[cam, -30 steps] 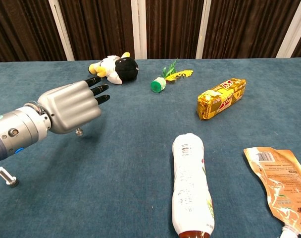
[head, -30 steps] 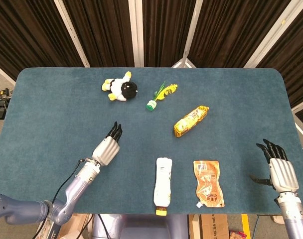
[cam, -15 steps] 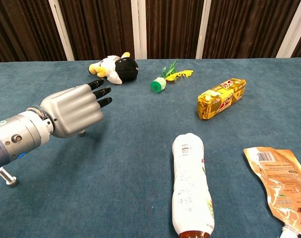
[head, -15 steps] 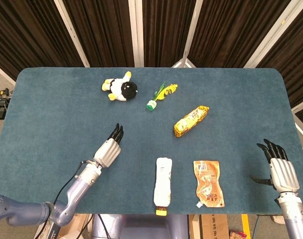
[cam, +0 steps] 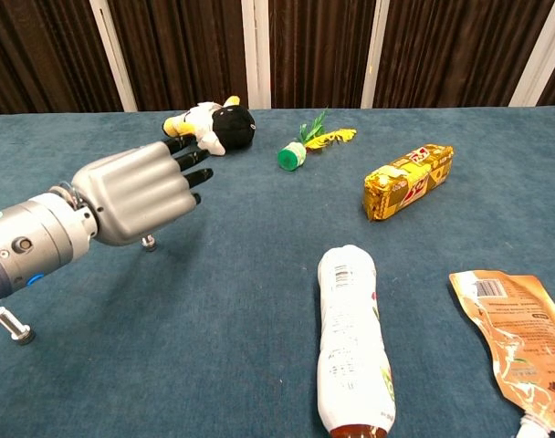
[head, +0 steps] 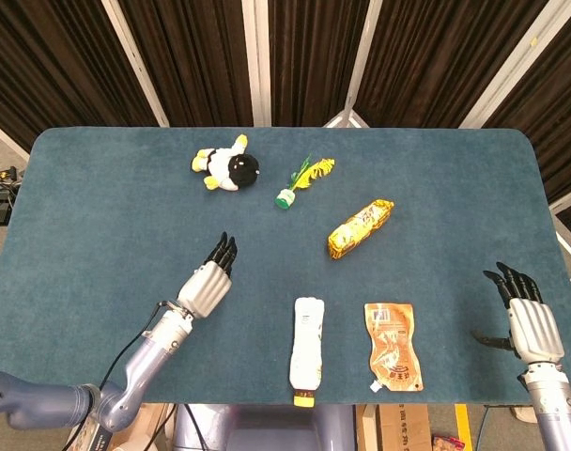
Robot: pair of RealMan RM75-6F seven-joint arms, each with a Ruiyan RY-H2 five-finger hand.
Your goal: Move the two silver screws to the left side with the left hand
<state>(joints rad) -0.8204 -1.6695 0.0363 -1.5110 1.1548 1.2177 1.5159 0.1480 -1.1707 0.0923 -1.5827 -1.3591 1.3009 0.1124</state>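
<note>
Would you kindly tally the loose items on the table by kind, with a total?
Silver metal screws: 2
Black-and-white plush toy: 1
Green-and-yellow feather shuttlecock: 1
Gold snack packet: 1
White plastic bottle: 1
Orange pouch: 1
Total: 7

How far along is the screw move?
Possibly nearly done: one silver screw lies at the table's near left. In hand: nothing; the left hand hovers with fingers extended over the second screw, mostly hidden beneath it. Left: withdraw the left hand, leaving that one on the table. The right hand rests idle.
</note>
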